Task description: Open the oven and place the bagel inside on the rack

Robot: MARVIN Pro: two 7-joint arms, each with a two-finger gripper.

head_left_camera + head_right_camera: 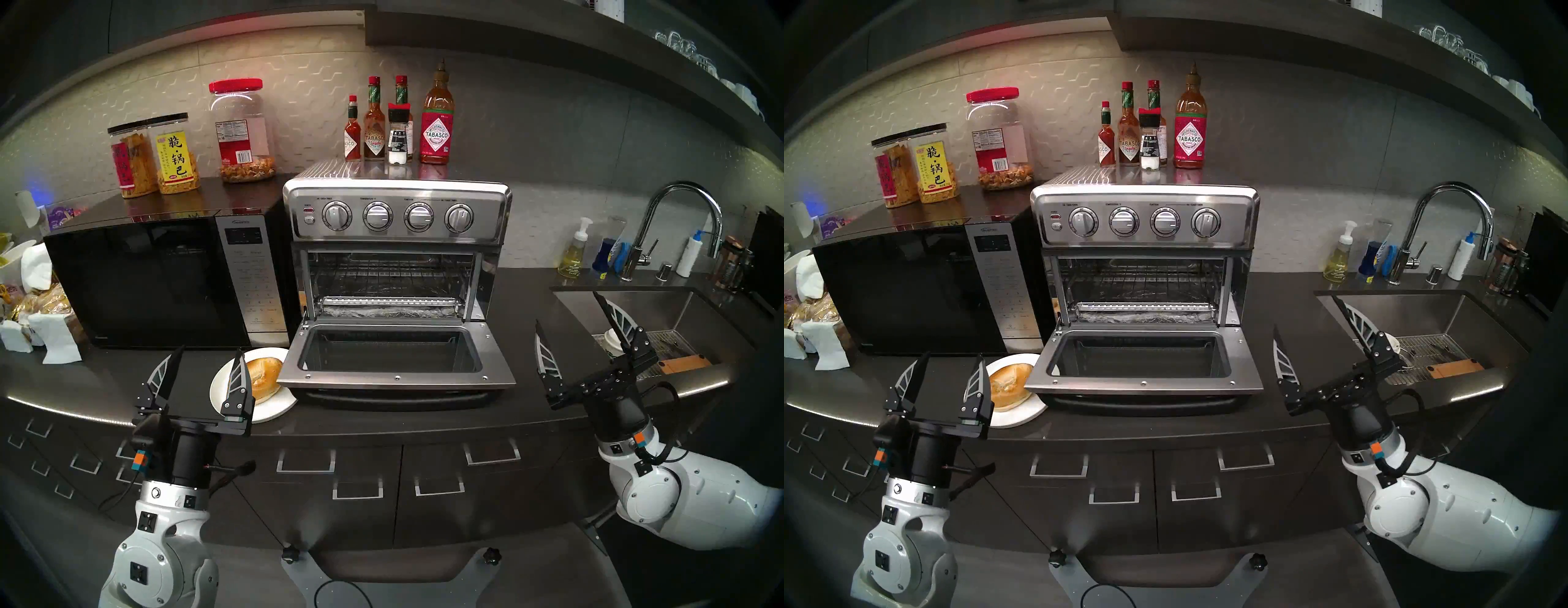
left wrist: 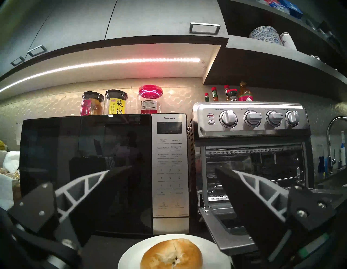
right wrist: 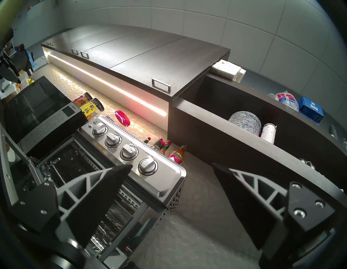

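Bagel (image 1: 264, 378) lying on a white plate (image 1: 271, 409) on the dark counter (image 1: 530, 335), just beyond and right of the left gripper (image 1: 208, 361), half hidden behind that gripper's right finger in the head views; low and centred between the fingers in the left wrist view (image 2: 171, 254). Left gripper spread wide, empty, hovering short of the plate at the counter's front edge, touching nothing. Plate tucked against the left front corner of the lowered oven door (image 1: 396, 361). Oven (image 1: 399, 212) standing open right of the left gripper, door dropped flat toward the robot. Rack (image 1: 390, 271) spanning the cavity, bare; foil-covered tray (image 1: 390, 312) beneath it. Microwave (image 1: 161, 280) straight ahead of the left gripper, beyond the plate, shut. Snack jars (image 1: 155, 155) on top of the microwave, sauce bottles (image 1: 399, 123) on top of the oven. Right gripper (image 1: 570, 316) also spread wide and empty, raised off the counter well right of the oven door, tilted upward. Sink (image 1: 653, 314) and faucet (image 1: 679, 220) beyond and right of that gripper.
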